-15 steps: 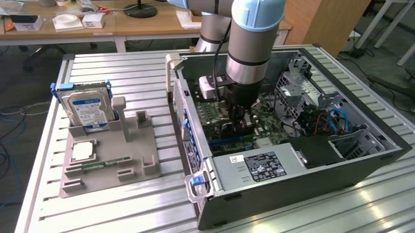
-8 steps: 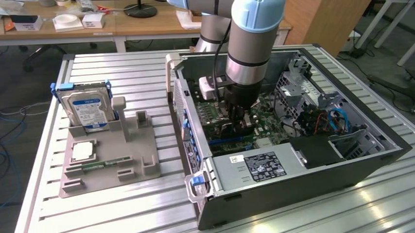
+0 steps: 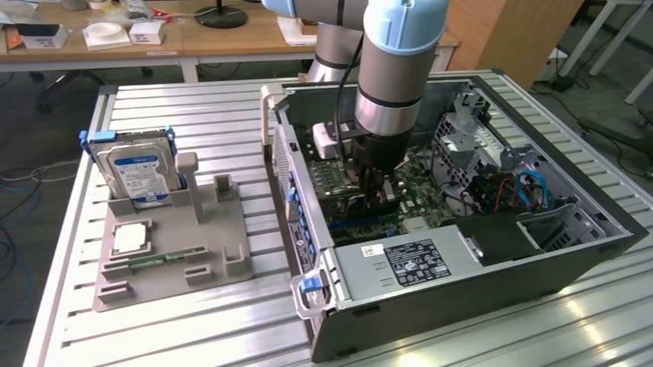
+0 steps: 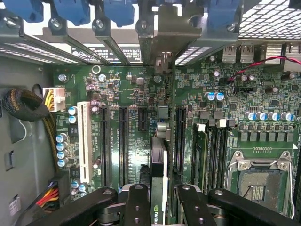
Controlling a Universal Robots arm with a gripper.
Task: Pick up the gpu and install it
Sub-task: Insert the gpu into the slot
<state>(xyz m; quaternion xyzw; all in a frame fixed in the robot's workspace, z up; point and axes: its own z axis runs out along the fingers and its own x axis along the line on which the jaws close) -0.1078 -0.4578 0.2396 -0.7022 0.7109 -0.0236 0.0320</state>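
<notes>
Jaws clamped on gpu (image 4: 159,188), card held edge-on between fingers (image 4: 136,207), gripper (image 3: 375,200) deep inside computer case (image 3: 571,252). Gpu hangs upright over motherboard (image 4: 141,117), just beside black expansion slots, silver bracket end toward rear slot covers (image 4: 108,28) of case. Step in hand, by my judgement: install, seating phase; pick-up done. Seating calls for card edge parallel to slot, bracket lined with rear opening, straight press toward motherboard. Hard drive (image 3: 138,172) stands on grey fixture (image 3: 173,252) on tabletop (image 3: 204,107) beside case.

I see the gpu (image 4: 159,188) standing on edge over the motherboard's slots, its green logo facing me, its silver bracket end up.
</notes>
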